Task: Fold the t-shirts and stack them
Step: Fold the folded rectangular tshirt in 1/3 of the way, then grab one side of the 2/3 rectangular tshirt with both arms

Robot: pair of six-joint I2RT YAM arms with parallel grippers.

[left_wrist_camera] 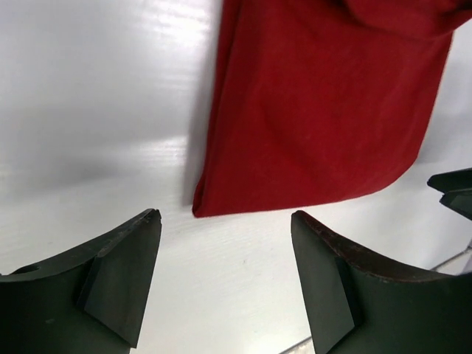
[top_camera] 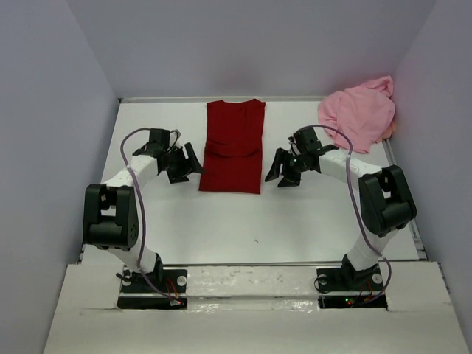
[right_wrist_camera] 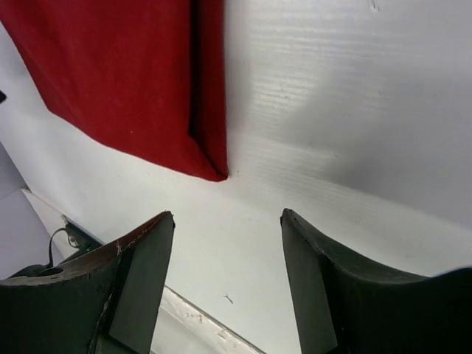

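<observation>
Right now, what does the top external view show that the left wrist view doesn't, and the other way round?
Top external only: the crumpled pink t-shirt in the far right corner, and the whole dark red t-shirt, folded into a long strip. Left wrist only: that shirt's near left corner close up, with its layered edge, and bare table between its hem and the left tool. Both: the red shirt and the open, empty left tool.
</observation>
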